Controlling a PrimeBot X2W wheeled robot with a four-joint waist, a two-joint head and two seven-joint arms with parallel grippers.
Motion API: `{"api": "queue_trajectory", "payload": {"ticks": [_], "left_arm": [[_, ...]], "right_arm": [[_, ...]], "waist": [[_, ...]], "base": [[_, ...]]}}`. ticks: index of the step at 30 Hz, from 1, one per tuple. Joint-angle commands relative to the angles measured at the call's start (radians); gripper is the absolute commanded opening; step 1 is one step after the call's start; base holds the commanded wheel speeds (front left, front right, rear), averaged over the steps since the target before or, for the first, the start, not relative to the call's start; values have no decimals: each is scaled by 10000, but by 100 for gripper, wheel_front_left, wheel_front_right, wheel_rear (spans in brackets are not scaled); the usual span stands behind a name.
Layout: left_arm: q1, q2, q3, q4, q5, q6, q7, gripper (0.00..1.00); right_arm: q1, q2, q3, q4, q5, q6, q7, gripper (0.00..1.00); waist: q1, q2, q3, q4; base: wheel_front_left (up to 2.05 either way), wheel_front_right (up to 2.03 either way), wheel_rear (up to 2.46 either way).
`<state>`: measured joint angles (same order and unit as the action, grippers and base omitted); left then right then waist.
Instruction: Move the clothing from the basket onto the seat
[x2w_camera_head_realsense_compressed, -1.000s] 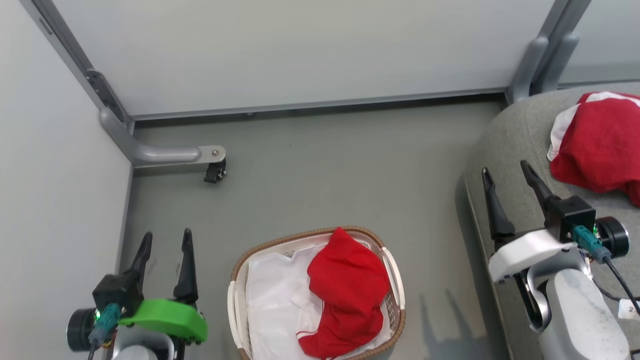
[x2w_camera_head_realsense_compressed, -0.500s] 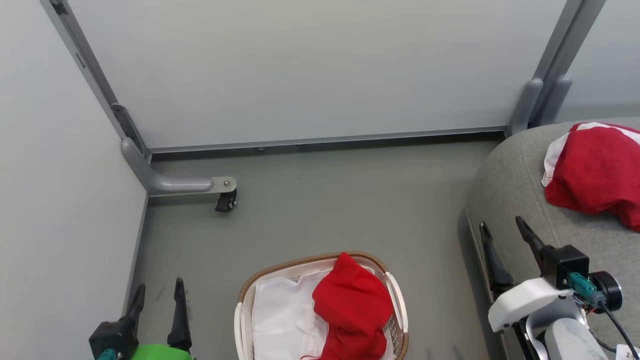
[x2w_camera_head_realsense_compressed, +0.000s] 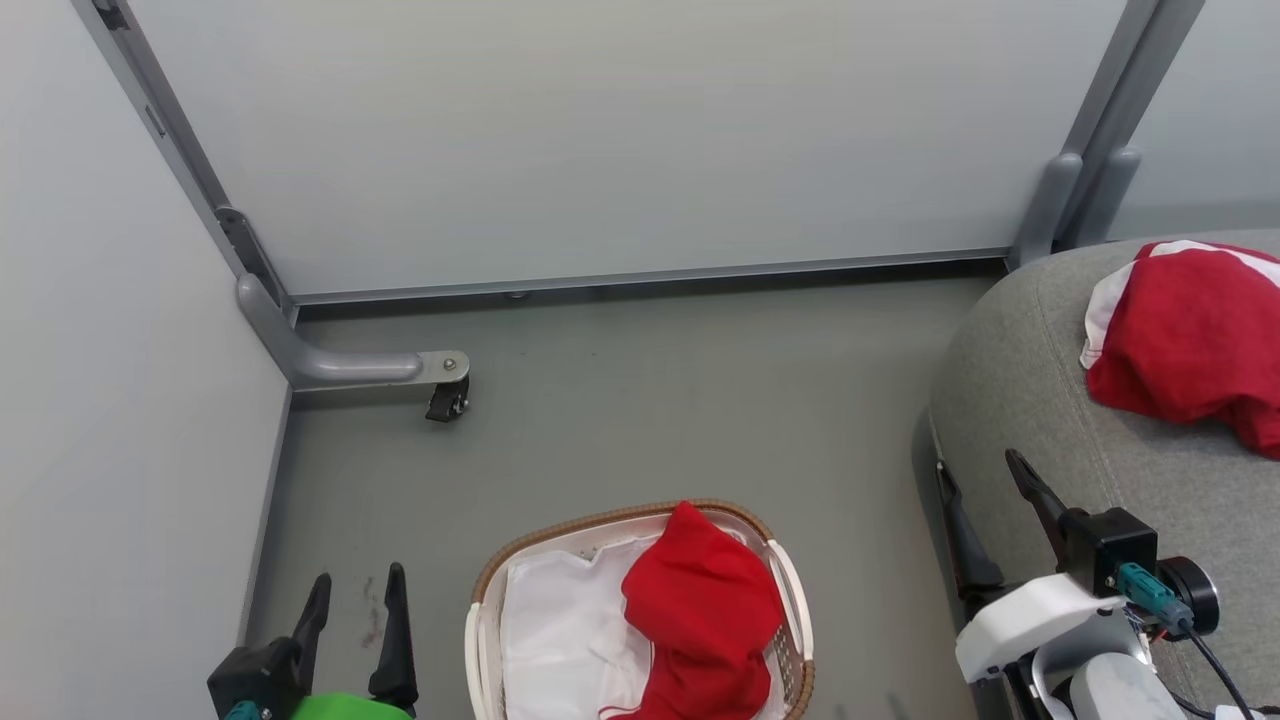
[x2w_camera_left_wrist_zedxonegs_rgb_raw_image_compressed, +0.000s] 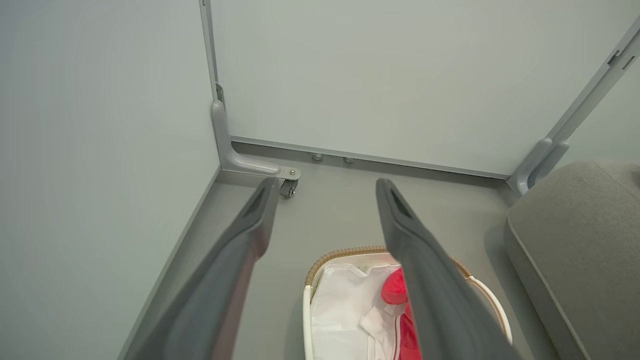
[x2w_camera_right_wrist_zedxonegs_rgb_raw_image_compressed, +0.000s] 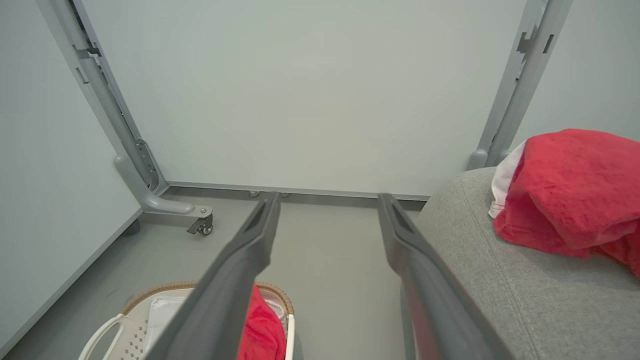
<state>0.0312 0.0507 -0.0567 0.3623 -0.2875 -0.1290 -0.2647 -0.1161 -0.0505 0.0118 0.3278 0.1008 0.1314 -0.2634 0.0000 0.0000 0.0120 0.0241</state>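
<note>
The left claw (x2w_camera_head_realsense_compressed: 358, 590) and right claw (x2w_camera_head_realsense_compressed: 980, 470) hang spread, empty; one red garment (x2w_camera_head_realsense_compressed: 1190, 350) lies on the seat (x2w_camera_head_realsense_compressed: 1020, 380), a second garment (x2w_camera_head_realsense_compressed: 700, 610) sits in the basket (x2w_camera_head_realsense_compressed: 600, 515), best pinched at its peak, avoiding the liner (x2w_camera_head_realsense_compressed: 560, 620).

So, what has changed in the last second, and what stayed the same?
The head camera tilted, so the whole scene slid down. Beyond that, both the left gripper and the right gripper drew back toward the robot, open and empty. One red garment stays in the basket, the second garment on the seat.
</note>
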Motion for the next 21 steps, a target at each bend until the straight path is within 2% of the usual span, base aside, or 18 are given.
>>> {"api": "queue_trajectory", "payload": {"ticks": [1, 16, 21], "left_arm": [[-257, 9, -128, 58, -93, -32, 5, 100], [-2973, 30, -2350, 1223, -1286, -32, 6, 100], [-4059, 304, -3027, 1916, -1773, -32, 6, 100]], "right_arm": [[-169, -24, 69, -84, 114, -14, -20, 100], [-2155, -26, 1070, -1161, 471, -14, -20, 100], [-2847, -21, 1423, -1660, 797, -14, -20, 100]], "waist": [[0, 0, 239, -105], [0, 0, 3438, -1218], [0, 0, 4478, -1665]], "base": [[0, 0, 0], [0, 0, 0], [0, 0, 0]]}}
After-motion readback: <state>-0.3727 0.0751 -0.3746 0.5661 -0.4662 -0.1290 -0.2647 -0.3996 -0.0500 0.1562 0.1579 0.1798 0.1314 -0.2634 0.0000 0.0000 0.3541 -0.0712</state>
